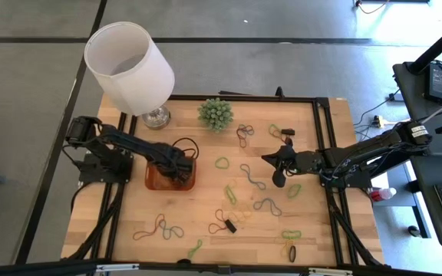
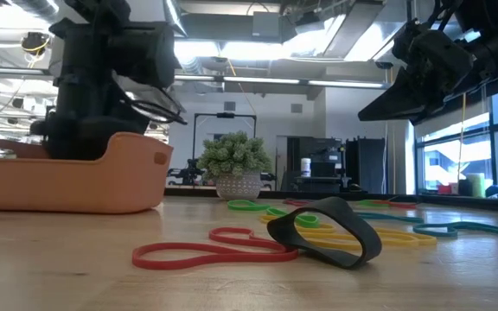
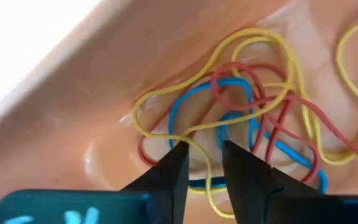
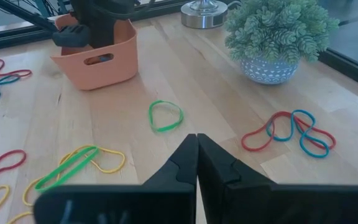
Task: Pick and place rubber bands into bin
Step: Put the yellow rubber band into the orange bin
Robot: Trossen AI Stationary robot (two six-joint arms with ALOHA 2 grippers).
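At left of the high view the left end effector (image 1: 181,170) sits inside the bin (image 1: 153,182), fingers slightly parted over a tangle of rubber bands (image 3: 247,106), gripping nothing. Rightward, the green band (image 1: 222,162) lies between the arms; the right end effector (image 1: 276,161) hovers pinched together, empty

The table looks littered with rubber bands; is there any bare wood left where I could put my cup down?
Yes. The table is bare in front of the bin, down to the linked bands at the front left edge. Another bare strip lies between the plant and the lone green band. The right half, under the right pincer, is crowded with rubber bands.
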